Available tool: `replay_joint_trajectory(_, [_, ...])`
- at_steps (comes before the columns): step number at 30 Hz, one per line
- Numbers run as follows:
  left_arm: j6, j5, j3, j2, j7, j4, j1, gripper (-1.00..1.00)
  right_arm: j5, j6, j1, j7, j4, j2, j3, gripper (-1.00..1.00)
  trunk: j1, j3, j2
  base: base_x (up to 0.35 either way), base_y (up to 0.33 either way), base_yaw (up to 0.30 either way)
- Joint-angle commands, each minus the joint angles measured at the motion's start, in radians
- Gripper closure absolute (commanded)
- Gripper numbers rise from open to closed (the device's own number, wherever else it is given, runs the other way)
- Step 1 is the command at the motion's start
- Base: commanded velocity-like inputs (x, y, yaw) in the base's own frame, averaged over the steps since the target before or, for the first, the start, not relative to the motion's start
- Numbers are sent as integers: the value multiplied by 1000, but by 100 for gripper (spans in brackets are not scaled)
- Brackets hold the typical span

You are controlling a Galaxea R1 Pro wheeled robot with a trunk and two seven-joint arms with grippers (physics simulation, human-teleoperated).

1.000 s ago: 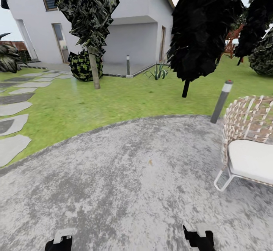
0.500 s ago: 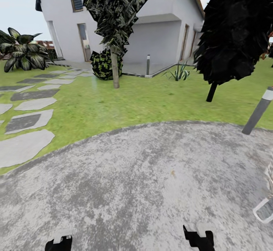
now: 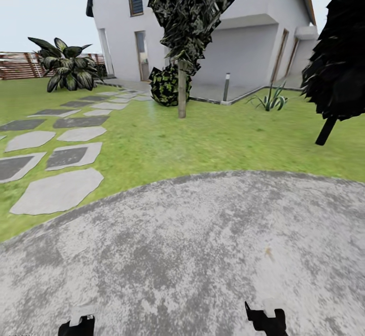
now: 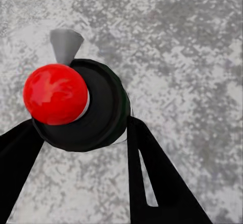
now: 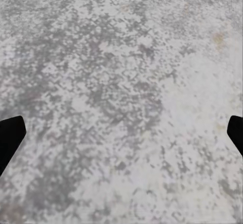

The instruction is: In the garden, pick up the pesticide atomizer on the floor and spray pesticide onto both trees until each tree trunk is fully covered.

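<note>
Mottled grey concrete floor [image 4: 192, 41], round dark pesticide atomizer [image 4: 101, 117] with glossy red top, clamped between left gripper [image 4: 81, 133] fingers, right gripper [image 5: 121, 133] spread wide, empty

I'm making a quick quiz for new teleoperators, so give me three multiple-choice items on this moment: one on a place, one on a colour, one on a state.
1. What does the robot stand on?
A. Green lawn
B. Grey concrete paving
C. Stepping stones

2. What colour is the top of the bottle between the left pincer's fingers?
A. Red
B. Yellow
C. White

3. How is the right pincer?
A. Shut on the bottle
B. Shut on a post
C. Open, with nothing between its fingers

Answers:
1. B: the mottled floor spreads under both arms in the head view, and the lawn begins beyond its curved edge.
2. A: the left wrist view shows the pesticide atomizer with a red ball top, held by the left pincer.
3. C: in the right wrist view the fingertips of the right pincer sit far apart over bare paving.
</note>
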Motion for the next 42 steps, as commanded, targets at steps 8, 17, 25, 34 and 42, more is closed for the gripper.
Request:
replay_joint_trajectory(8, [-4, 2, 15, 0, 0, 1, -1, 100, 2, -3, 0, 0, 1, 0, 0, -100, 0, -4, 0, 238, 259, 279])
replay_joint_trajectory(17, [-4, 1, 15, 0, 0, 1, -1, 100, 2, -3, 0, 0, 1, 0, 0, -100, 0, -7, 0, 238, 259, 279])
replay_joint_trajectory(25, [-4, 1, 15, 0, 1, 1, 0, 100, 2, -3, 0, 0, 1, 0, 0, -100, 0, -9, 0, 236, 244, 279])
replay_joint_trajectory(34, [-4, 1, 15, -2, 1, 1, -1, 100, 2, -3, 0, 0, 1, 0, 0, -100, 0, -13, 0, 87, 73, 279])
replay_joint_trajectory(42, [-2, -2, 14, -3, -1, 1, -1, 100, 2, -3, 0, 0, 1, 0, 0, -100, 0, -15, 0, 2, 1, 279])
